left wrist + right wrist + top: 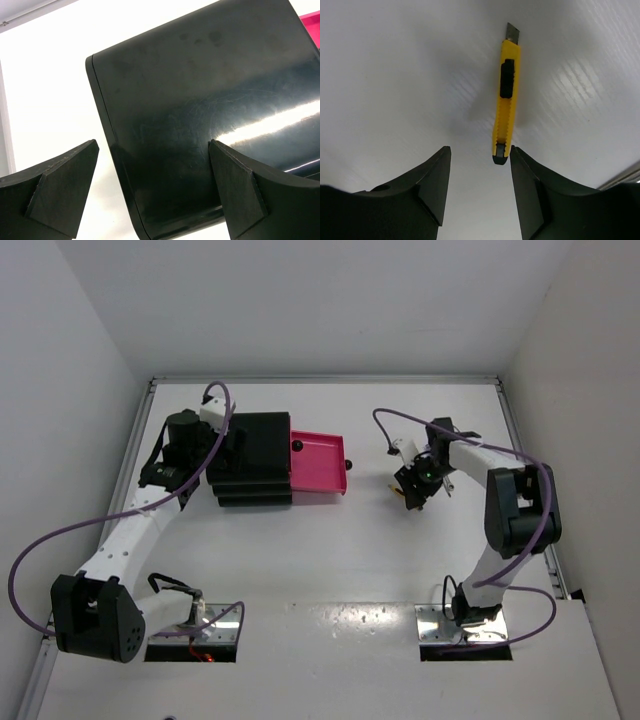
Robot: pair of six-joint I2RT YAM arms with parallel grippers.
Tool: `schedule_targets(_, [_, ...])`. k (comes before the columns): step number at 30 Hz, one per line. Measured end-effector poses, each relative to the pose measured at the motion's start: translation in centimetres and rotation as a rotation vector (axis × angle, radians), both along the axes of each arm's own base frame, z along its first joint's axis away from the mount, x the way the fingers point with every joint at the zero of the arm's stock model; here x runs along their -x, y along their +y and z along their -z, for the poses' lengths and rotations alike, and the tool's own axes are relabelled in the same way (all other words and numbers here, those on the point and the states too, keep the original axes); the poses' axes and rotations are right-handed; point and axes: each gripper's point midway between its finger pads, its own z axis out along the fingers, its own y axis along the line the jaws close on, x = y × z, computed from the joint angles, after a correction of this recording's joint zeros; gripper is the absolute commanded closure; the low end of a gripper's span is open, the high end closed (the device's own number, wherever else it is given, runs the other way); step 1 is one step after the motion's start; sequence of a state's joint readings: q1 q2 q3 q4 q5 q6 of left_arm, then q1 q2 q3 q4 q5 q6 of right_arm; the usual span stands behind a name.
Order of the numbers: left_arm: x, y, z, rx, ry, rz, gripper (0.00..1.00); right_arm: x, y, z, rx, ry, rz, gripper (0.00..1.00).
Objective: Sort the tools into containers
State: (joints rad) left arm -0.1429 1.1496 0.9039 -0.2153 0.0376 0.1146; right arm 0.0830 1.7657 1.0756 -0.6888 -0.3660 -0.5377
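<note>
Find knife (506, 100) flat on bench (395, 75), butt end inside spread right pincer (479, 150), not yet pinched; looks lined up for pickup. Find left pincer (153, 143) spread over cabinet (200, 90), likely steadying it, with drawer (318, 460) pulled open to receive.

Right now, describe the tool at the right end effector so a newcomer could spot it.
On the white table, look right of the black cabinet with the open pink drawer to the right end effector. Between its open jaws starts a utility knife: the only yellow thing, with black slider and blade tip pointing away.
</note>
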Motion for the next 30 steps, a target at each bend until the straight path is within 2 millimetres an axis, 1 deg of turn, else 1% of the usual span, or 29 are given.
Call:
schedule_targets(2, [0.0, 0.1, 0.0, -0.002, 0.0, -0.004, 0.0, 0.0, -0.1, 0.3, 0.025, -0.003, 0.003, 0.49])
schedule_targets(7, [0.0, 0.1, 0.0, -0.004, -0.001, -0.008, 0.0, -1.2, -0.9, 0.5, 0.074, -0.049, 0.039, 0.49])
schedule_targets(11, [0.0, 0.2, 0.0, -0.005, -0.001, -0.011, 0.0, -1.8, -1.2, 0.6, 0.105, -0.07, 0.051, 0.49])
schedule_targets(23, [-0.1, 0.6, -0.1, -0.015, -0.005, -0.031, 0.0, -1.6, -0.1, 1.6, 0.111, -0.05, 0.025, 0.49])
schedule_targets(26, [-0.1, 0.7, -0.1, -0.017, -0.005, -0.034, 0.0, -1.4, 0.0, 2.1, 0.133, -0.039, 0.021, 0.51])
schedule_targets(29, [-0.1, 0.7, -0.1, -0.017, -0.006, -0.035, 0.0, -1.4, 0.0, 2.6, 0.159, -0.034, 0.017, 0.56])
schedule_targets(30, [-0.1, 0.7, -0.1, -0.018, -0.006, -0.036, 0.0, -1.3, 0.1, 2.8, 0.164, -0.029, 0.015, 0.62])
